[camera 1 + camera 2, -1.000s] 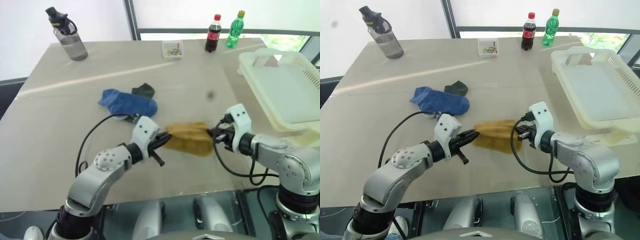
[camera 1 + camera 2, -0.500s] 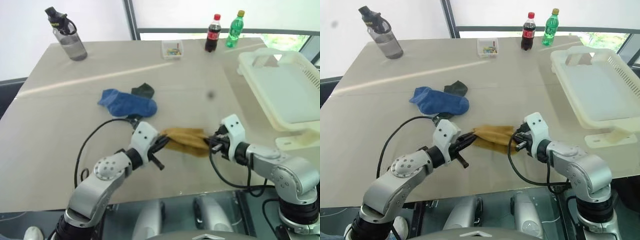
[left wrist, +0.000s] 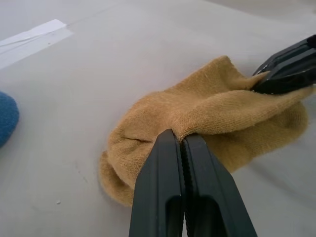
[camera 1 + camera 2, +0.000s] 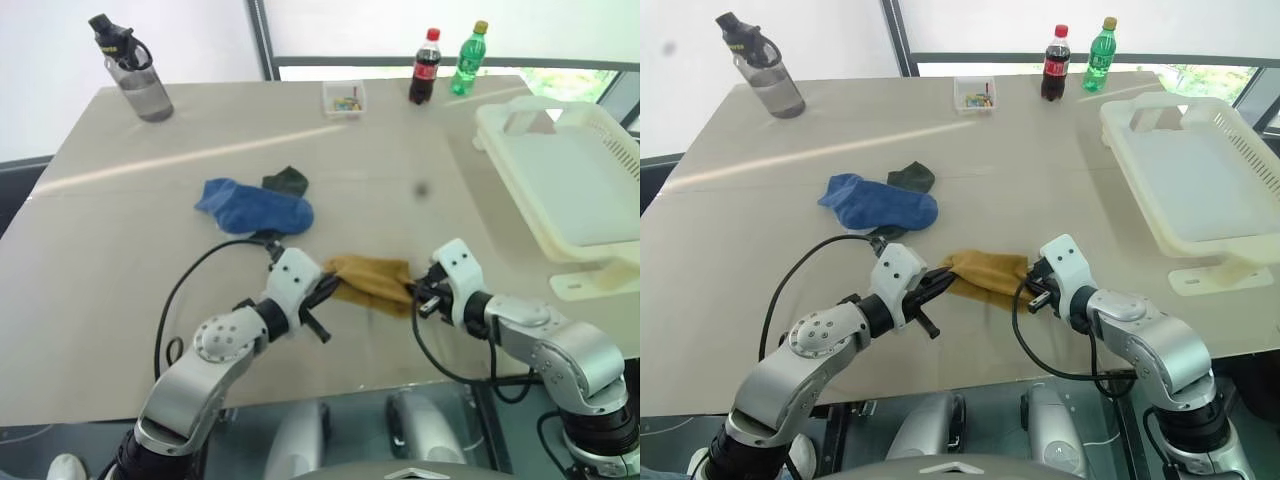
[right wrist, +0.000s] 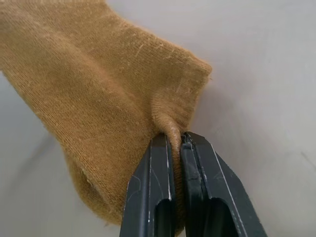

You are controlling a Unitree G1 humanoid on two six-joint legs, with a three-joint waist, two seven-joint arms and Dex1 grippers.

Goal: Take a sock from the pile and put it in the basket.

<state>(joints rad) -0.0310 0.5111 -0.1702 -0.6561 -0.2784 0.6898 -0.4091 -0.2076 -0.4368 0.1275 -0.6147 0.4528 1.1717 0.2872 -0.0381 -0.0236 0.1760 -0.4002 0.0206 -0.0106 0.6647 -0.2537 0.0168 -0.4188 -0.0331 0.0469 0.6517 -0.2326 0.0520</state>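
A mustard yellow sock (image 4: 372, 282) lies stretched low over the table's front between my two grippers. My left gripper (image 4: 325, 288) is shut on the sock's left end, and in the left wrist view its tips (image 3: 180, 139) pinch a fold of the sock (image 3: 207, 108). My right gripper (image 4: 415, 293) is shut on the right end, pinching the cuff (image 5: 176, 136). The pile, a blue sock (image 4: 255, 206) with a dark green one (image 4: 288, 181), lies behind the left gripper. The cream basket (image 4: 541, 102) stands at the right edge of the table, beyond the right arm.
A grey water bottle (image 4: 135, 72) stands at the far left corner. A small clear box (image 4: 345, 98), a cola bottle (image 4: 425, 68) and a green bottle (image 4: 470, 58) line the far edge. The table's front edge runs just under both arms.
My right gripper has sunk and drifted left toward the left gripper, still holding the sock. The sock has come down close to the table and bunched shorter.
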